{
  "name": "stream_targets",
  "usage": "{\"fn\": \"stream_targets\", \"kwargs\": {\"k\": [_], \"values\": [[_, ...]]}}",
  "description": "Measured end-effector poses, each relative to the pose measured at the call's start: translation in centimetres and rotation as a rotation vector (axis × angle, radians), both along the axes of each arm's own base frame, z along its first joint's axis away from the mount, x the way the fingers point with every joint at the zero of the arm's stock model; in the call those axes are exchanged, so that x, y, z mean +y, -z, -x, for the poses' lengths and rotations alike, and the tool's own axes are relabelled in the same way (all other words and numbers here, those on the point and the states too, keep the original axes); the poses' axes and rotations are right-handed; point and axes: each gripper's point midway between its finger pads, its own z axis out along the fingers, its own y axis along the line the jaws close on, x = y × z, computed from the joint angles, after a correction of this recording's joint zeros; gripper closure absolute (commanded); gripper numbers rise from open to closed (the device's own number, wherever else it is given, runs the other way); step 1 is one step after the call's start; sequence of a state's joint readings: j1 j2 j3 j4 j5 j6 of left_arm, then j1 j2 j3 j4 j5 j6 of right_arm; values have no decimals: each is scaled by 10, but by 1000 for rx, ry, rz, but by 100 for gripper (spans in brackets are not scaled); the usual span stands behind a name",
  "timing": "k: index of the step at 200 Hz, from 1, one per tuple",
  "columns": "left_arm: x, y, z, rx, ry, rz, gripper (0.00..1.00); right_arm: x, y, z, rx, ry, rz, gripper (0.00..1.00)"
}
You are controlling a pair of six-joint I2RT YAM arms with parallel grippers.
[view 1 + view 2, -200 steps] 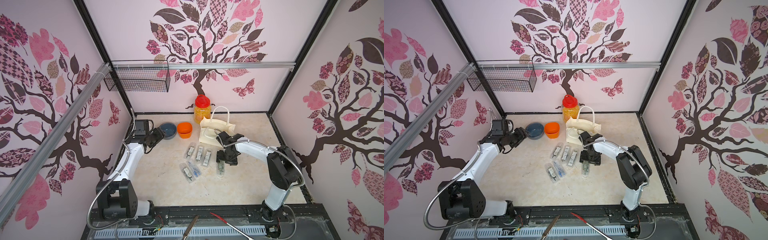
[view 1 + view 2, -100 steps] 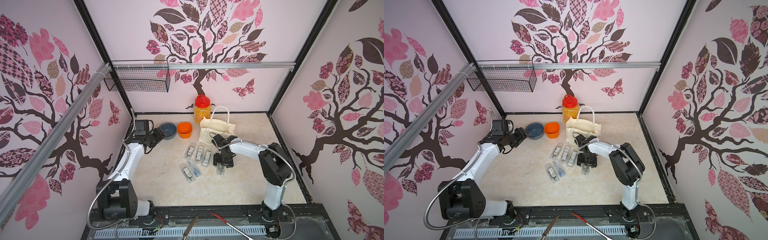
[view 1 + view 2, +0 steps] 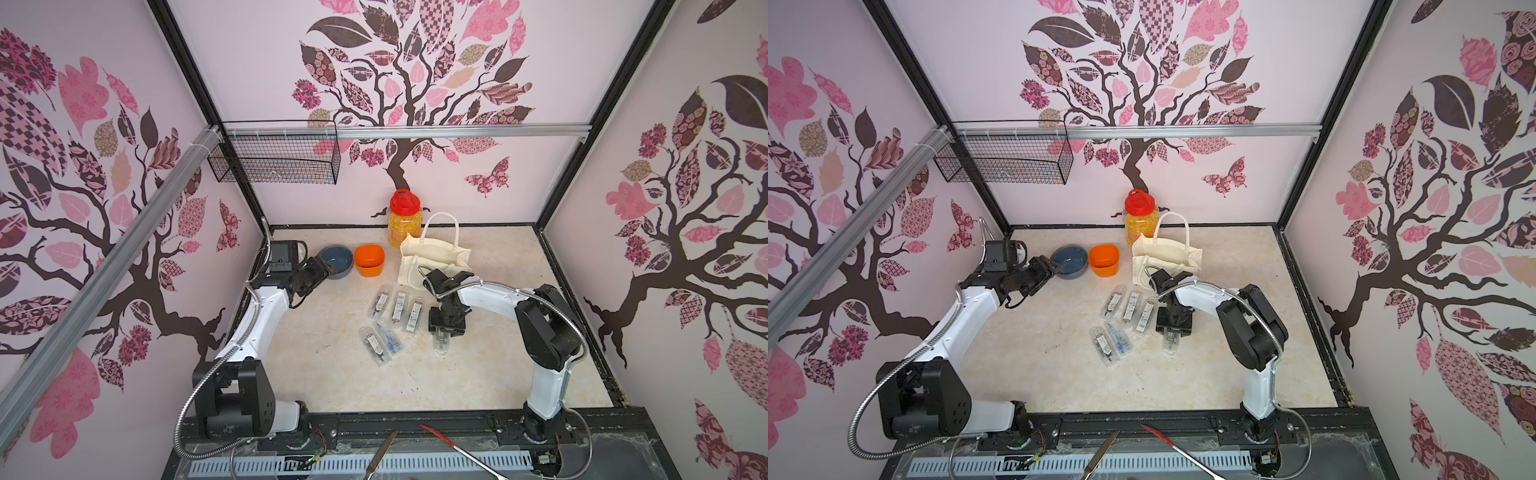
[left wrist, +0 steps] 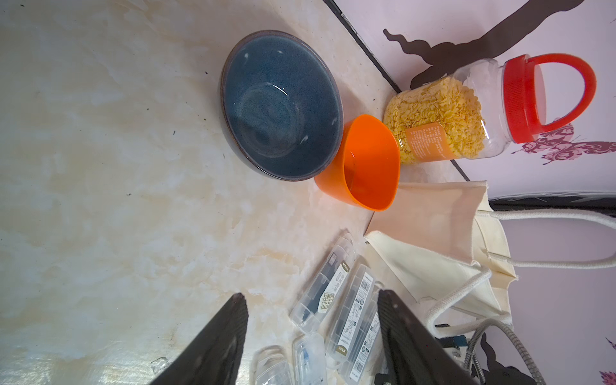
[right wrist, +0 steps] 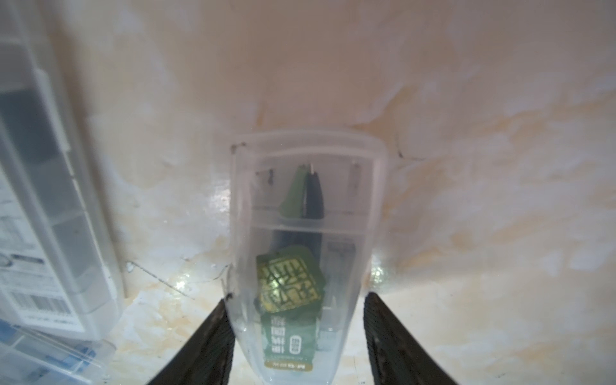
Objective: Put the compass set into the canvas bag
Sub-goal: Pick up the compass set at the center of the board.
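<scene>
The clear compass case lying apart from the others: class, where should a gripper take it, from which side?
Probably across its narrow width, from above: the compass case lies flat and slim, bare table along both long sides. The right gripper straddles it.

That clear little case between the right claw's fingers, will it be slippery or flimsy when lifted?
Probably stiff: the compass case looks like moulded clear plastic with an inner rib. Likely somewhat slippery: its glossy walls taper where the right gripper flanks it. Lying flat, it should not roll.
</scene>
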State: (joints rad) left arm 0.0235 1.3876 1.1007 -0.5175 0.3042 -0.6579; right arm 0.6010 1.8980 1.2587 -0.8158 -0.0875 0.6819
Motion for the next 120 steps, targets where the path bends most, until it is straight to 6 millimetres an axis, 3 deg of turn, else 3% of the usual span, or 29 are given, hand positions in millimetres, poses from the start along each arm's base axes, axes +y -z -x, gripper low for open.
{"fn": "stream_targets", "kwargs": {"k": [42,120], "values": [[0,0,0,0,-1,1,34,-1,0,-3,8,6,-24,49],[0,0,0,2,-3,5,34,-19,-1,-7,6,-69,13,49]]}}
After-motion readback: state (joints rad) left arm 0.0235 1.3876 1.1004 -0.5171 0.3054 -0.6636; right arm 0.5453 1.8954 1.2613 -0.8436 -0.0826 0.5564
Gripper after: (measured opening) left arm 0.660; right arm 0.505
